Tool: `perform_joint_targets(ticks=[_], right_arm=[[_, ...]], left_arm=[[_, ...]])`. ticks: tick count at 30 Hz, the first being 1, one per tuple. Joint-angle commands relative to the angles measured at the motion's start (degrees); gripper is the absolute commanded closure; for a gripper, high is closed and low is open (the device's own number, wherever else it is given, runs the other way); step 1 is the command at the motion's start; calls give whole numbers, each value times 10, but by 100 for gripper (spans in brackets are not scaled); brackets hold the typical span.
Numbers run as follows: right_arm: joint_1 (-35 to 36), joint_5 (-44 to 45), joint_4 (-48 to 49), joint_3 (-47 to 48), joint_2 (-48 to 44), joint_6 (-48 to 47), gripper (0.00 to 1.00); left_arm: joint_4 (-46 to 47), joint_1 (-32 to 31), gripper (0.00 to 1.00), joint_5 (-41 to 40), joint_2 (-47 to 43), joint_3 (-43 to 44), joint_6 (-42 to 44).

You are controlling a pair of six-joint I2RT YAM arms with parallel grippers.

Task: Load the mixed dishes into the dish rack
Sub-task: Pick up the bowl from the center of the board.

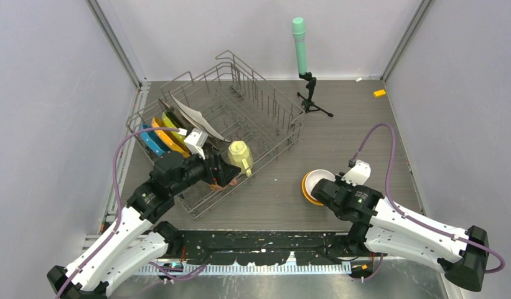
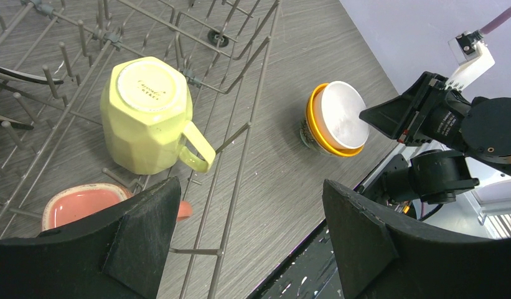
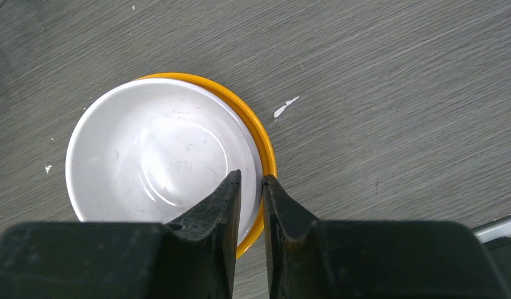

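Top external view: looks down from high behind the robot, taking in the whole desk (image 1: 352, 143), with the dish rack (image 1: 265, 109) left of centre. Left wrist view: sits close above the rack's near edge, facing rightward across the desk, between its own black jaws, toward the stacked bowls (image 2: 343, 115) and the right arm (image 2: 477, 124). Right wrist view: looks almost straight down, very near, onto those same bowls. All three views share the bowls.

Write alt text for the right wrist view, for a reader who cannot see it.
The right gripper straddles the rim of a white bowl nested in an orange bowl, one finger inside the white one; whether it grips is unclear. Both sit on a grey table.
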Motion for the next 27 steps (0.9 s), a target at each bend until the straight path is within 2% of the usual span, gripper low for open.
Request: perform_joint_targets(ticks=[1, 10, 27], right_arm=[[1, 26, 29, 6, -26, 14, 74], [1, 23, 35, -20, -81, 22, 75], [1, 11, 35, -9, -34, 22, 71]], left_arm=[[28, -2, 13, 6, -5, 2, 5], [28, -2, 13, 7, -3, 3, 4], [24, -1, 13, 1, -15, -2, 3]])
